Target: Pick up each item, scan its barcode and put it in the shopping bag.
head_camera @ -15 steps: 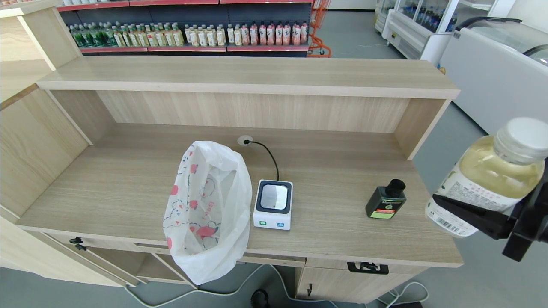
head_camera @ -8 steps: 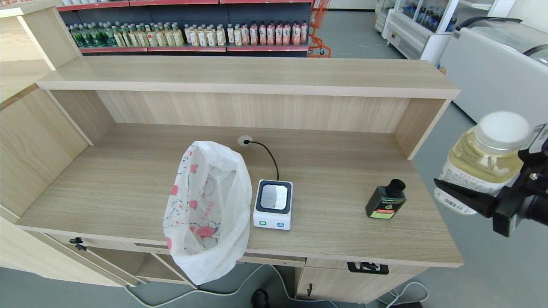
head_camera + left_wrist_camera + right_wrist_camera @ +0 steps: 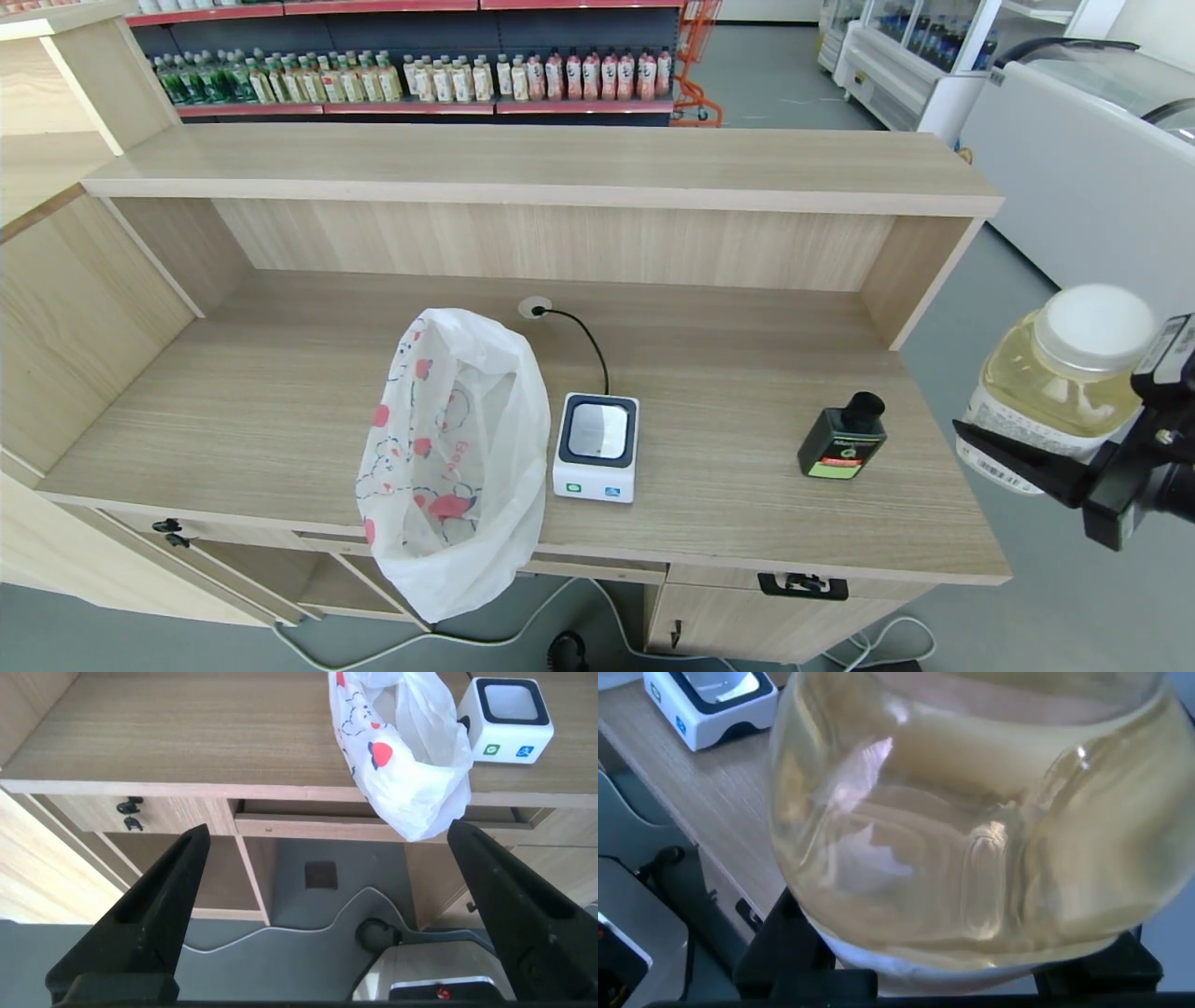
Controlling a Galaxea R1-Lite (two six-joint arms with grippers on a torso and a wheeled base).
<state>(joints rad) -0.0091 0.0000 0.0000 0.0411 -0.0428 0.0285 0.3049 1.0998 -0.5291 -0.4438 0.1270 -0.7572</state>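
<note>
Beside wood-grain counter (image 3: pixel 728 373), rounded clear bottle (image 3: pixel 1060 383)

On counter (image 3: pixel 280 392), left to right: bag (image 3: pixel 453 467), scanner (image 3: pixel 597 446), small bottle (image 3: pixel 842 439); drink bottle (image 3: pixel 1055 392) farther right.

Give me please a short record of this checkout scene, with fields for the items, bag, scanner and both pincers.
held item: large bottle, pale yellow liquid, white cap, beyond the right end of the counter
right pincer: shut on the large bottle
left pincer: open, empty, low before the counter's front
waiting item: small dark bottle, upright, right of the scanner
scanner: white, mid counter
shopping bag: open, left of scanner, overhanging the front edge
</note>
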